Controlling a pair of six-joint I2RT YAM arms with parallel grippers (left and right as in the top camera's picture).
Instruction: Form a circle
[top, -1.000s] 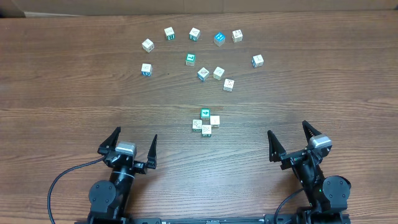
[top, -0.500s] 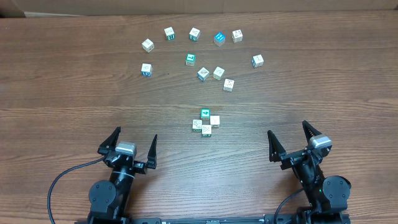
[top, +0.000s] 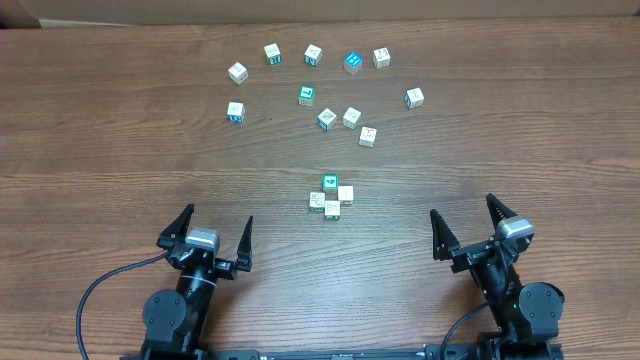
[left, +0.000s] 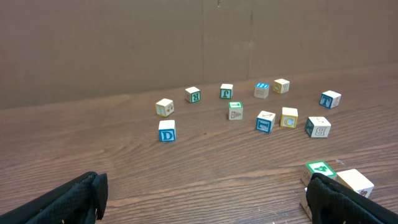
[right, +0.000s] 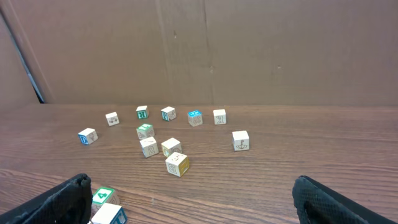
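Gaping wide, left claw (top: 219, 213) and right claw (top: 462, 205) (both empty), cubes (top: 331, 196) scattered well ahead on wooden table (top: 120, 140).

Eleven small lettered cubes (top: 326, 119), pale wood with some teal faces, lie scattered over the far middle of the worktop (top: 120, 140), mostly apart, forming a loose arc. A tight cluster of four (top: 331, 196) sits touching, nearer, at centre.
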